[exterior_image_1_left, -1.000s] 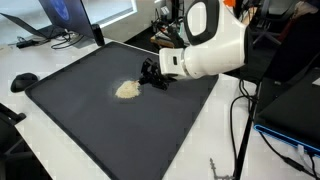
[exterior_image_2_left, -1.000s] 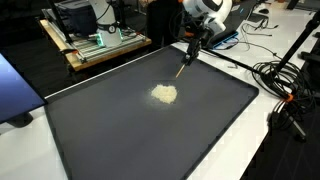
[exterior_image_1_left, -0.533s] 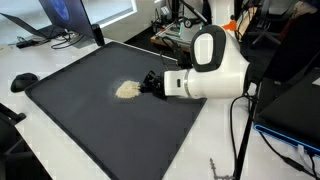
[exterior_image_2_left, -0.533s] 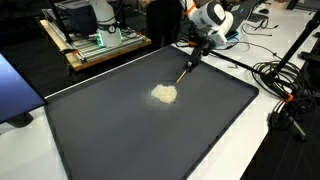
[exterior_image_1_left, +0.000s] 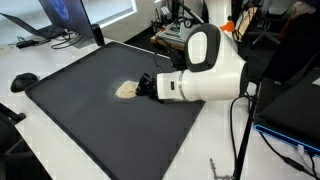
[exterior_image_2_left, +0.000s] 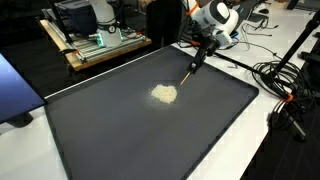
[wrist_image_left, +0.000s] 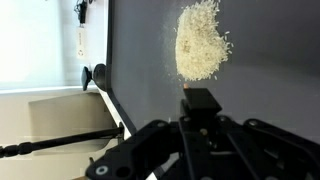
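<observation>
A small heap of pale grains (exterior_image_1_left: 125, 89) lies on a large black mat (exterior_image_1_left: 90, 115); it shows in both exterior views (exterior_image_2_left: 164, 94) and at the top of the wrist view (wrist_image_left: 200, 42). My gripper (exterior_image_1_left: 148, 86) is low over the mat, just beside the heap. It is shut on a thin tan tool (exterior_image_2_left: 196, 66) that slants down from the gripper (exterior_image_2_left: 205, 48) toward the mat, its tip a short way from the heap. In the wrist view the tool's small tan tip shows just past the closed dark fingertips, just below the heap.
The mat (exterior_image_2_left: 130, 135) covers most of a white table. A black mouse (exterior_image_1_left: 24, 80) and a monitor (exterior_image_1_left: 62, 14) stand past the mat's edge. Cables (exterior_image_2_left: 280, 82) lie beside the mat, and a wooden cart (exterior_image_2_left: 95, 47) stands behind it.
The arm has tilted over and come down. The gripper with its tool has sunk closer to the mat and edged toward the heap. The heap has not changed shape.
</observation>
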